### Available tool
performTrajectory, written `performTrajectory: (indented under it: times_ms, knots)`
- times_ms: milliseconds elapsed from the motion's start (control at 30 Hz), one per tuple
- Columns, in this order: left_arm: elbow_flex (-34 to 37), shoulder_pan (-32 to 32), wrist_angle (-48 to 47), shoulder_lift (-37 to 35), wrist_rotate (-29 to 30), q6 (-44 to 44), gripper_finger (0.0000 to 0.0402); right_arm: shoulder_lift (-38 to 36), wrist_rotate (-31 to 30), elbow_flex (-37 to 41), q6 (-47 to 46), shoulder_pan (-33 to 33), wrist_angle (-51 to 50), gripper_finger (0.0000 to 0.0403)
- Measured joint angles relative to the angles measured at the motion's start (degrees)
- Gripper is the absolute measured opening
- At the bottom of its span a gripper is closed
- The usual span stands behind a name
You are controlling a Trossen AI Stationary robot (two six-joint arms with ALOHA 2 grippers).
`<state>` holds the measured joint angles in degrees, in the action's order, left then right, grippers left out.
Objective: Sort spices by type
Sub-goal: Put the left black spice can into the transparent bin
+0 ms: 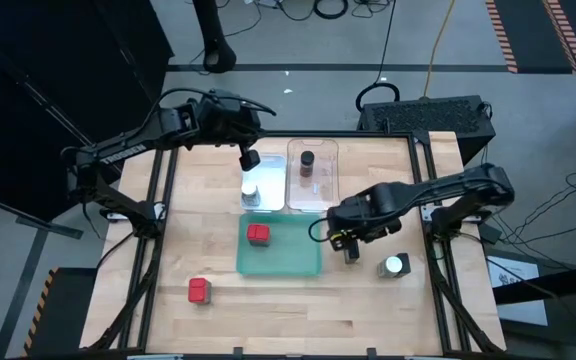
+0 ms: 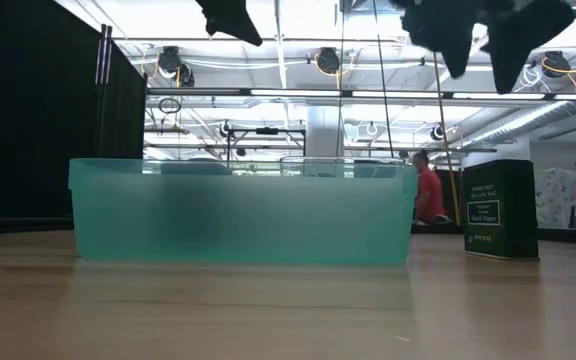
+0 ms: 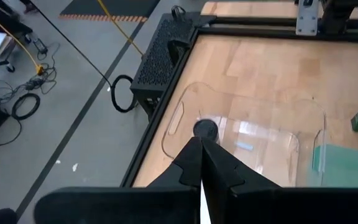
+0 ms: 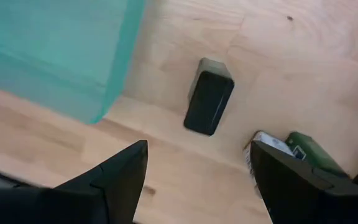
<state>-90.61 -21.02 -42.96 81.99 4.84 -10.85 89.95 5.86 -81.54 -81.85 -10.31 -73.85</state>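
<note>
Judging by the layout, sorting is partway: one red tin [image 1: 258, 234] sits in the green tray [image 1: 303, 262], the brown jar [image 1: 307, 160] in the clear tray [image 1: 326, 190], while the right gripper [image 1: 351, 245], jaws wide and empty, hovers over a dark tin [image 4: 209, 104]; the left gripper [image 1: 249, 158] is closed, empty.

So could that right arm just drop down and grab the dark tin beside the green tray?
Probably yes: the right gripper hangs open above the dark tin, with bare table around it. The green tray stands close, but apart.
</note>
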Motion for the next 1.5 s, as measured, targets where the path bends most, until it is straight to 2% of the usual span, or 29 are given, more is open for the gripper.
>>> performTrajectory:
  times_ms: [133,300,533,767,933,1067,1300,1500]
  knots:
    - [0.0,0.0,-1.6,-0.3,0.0,0.0,0.0006,2.4,0.0,1.8,0.4,0.1,1.0,0.0267]
    - [0.0,0.0,-2.7,-0.5,0.0,1.4,0.0006,3.1,0.4,5.2,-0.1,0.1,7.4,0.0267]
    - [0.0,0.0,-3.2,-0.5,0.0,1.4,0.0006,3.1,0.5,10.9,-1.8,0.2,8.8,0.0267]
    - [0.0,0.0,-3.1,-0.5,0.0,1.5,0.0006,3.1,3.3,18.6,-2.2,0.2,21.0,0.0267]
    - [0.0,0.0,-3.0,-0.5,0.0,1.6,0.0006,3.1,3.4,21.5,-2.8,0.2,23.9,0.0261]
    - [0.0,0.0,-3.0,-0.5,0.0,1.6,0.0006,3.1,3.2,21.7,-1.6,0.2,23.8,0.0222]
    - [0.0,0.0,-2.5,-0.5,0.0,1.6,0.0006,3.1,5.6,21.0,3.2,0.2,23.6,0.0096]
    - [0.0,0.0,-2.0,-0.5,0.0,2.0,0.0006,1.1,6.5,15.6,11.3,0.6,16.5,0.0096]
